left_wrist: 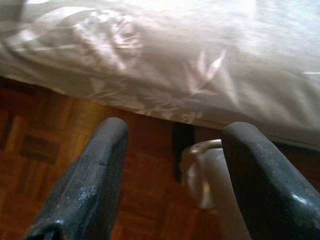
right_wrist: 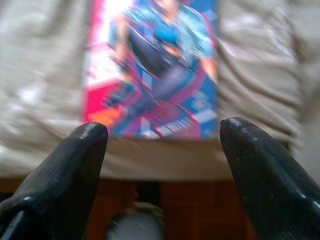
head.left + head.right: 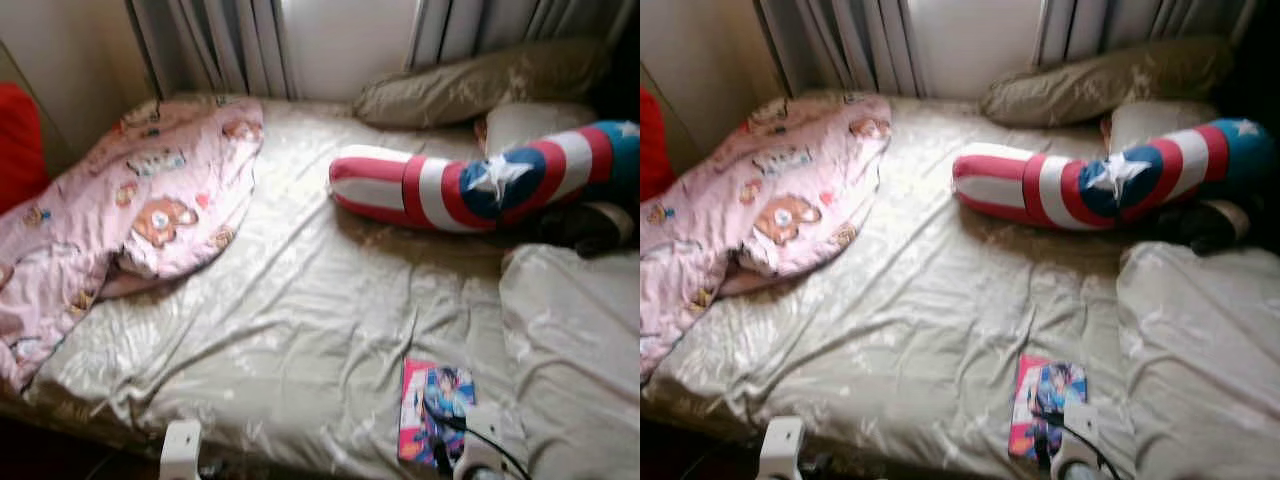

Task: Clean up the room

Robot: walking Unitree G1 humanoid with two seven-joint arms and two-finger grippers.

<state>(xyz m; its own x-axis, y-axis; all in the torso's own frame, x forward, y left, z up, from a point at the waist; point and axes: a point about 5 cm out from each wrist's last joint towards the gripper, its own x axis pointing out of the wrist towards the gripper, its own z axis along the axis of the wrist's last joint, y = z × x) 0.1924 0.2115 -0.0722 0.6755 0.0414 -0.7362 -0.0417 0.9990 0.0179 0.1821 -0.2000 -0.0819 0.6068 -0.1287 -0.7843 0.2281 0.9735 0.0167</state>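
Beige sheet, creased, covers the bed before me; parquet floor below its near edge.

Item 1: comic book, pink and blue cover, flat on the sheet at the near edge of the bed, on my right side. Judged the thing in hand for this step of clearing the room.

Item 2: my right gripper, released, 2 fingers spread wide, aimed at the book's near edge. The right wrist view has the cover sitting between the fingers and beyond them; no contact yet.

Item 3: my left gripper, released, nothing between the fingers, low beside the bed edge over the floor. Idle.

Item 4: pink blanket with bear print, bunched at the far left of the bed.

Item 5: striped bolster, red, white and blue with a star, lying across the far right; 2 beige pillows behind it by the curtains.

Step, as I judge it: approach to pick up the book. Next move calls for reaching further forward and down. A thin flat book on soft cloth is awkward, so I should catch its near edge, 1 finger above and 1 below, or slide it toward me first.
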